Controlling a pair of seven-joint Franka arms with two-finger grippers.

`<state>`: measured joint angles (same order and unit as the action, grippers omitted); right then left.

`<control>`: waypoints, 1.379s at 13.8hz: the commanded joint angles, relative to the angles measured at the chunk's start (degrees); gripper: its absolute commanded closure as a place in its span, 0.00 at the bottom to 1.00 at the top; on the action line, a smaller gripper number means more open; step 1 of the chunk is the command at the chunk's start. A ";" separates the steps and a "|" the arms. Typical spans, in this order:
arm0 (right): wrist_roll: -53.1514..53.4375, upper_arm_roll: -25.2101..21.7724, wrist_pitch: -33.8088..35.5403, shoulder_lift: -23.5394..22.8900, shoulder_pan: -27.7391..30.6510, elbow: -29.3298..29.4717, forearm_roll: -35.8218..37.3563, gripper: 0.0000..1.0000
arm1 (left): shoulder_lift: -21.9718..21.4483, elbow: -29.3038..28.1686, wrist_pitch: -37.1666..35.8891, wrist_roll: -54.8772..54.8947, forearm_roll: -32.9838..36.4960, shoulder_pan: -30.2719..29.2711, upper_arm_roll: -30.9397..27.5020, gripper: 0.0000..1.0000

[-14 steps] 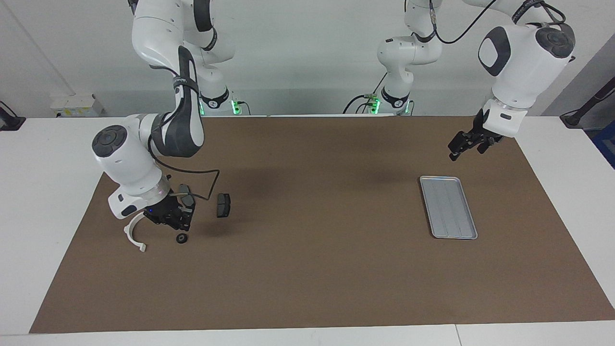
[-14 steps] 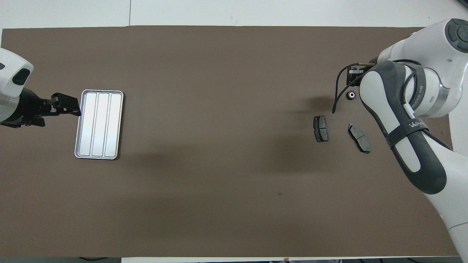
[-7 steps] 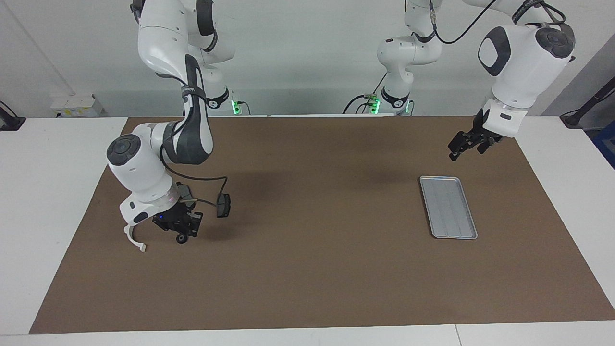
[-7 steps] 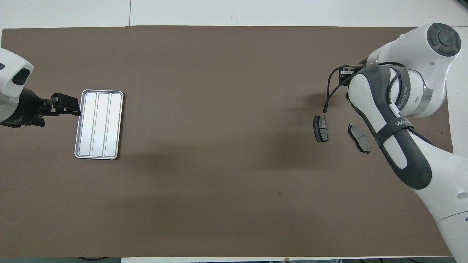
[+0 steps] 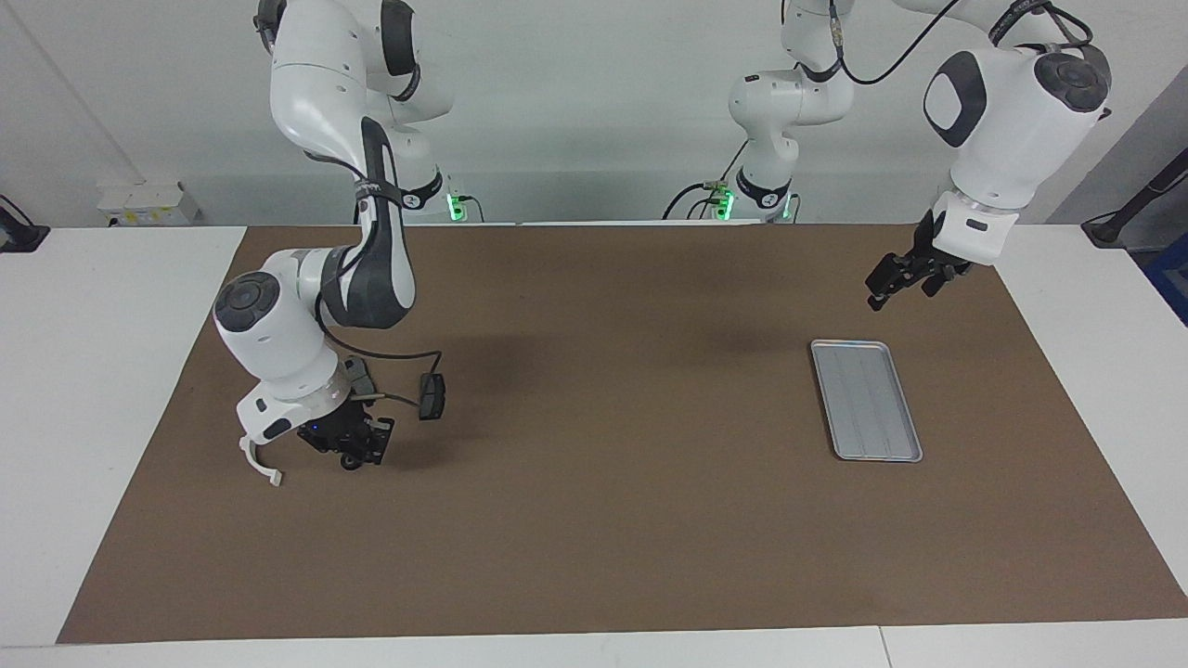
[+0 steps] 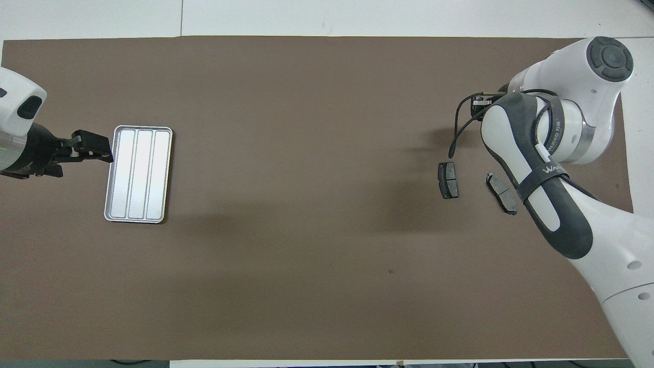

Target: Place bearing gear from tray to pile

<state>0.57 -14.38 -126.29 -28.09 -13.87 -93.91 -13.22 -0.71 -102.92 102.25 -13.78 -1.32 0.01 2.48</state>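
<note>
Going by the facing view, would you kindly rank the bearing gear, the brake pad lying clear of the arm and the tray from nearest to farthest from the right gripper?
1. Bearing gear: right at the right gripper, which is shut; whether it is gripped is unclear.
2. Brake pad: beside the gripper, slightly nearer the robots.
3. Tray: toward the left arm's end of the table.

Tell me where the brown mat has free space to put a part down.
The wide middle of the brown mat, between the tray and the two dark plates, is bare. It is crowded around the white arc, where the right gripper works.
</note>
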 commanded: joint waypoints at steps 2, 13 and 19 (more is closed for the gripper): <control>-2.06 0.67 -1.76 -0.30 0.60 -1.01 1.10 1.00 | -0.17 -0.08 0.50 0.42 -1.05 0.52 -0.72 0.00; -2.85 2.69 -4.14 -1.18 0.51 -4.70 1.10 1.00 | -0.17 -0.17 0.50 0.42 -1.05 0.52 -0.72 0.00; -4.17 2.69 -4.49 -1.26 0.60 -5.58 1.01 1.00 | -0.17 -0.26 0.59 0.50 -1.05 0.52 -0.81 0.00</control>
<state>-1.47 -12.28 -129.00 -29.94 -13.88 -97.71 -13.21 -0.71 -102.93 102.25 -13.78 -1.32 0.01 2.44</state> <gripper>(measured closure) 0.722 0.000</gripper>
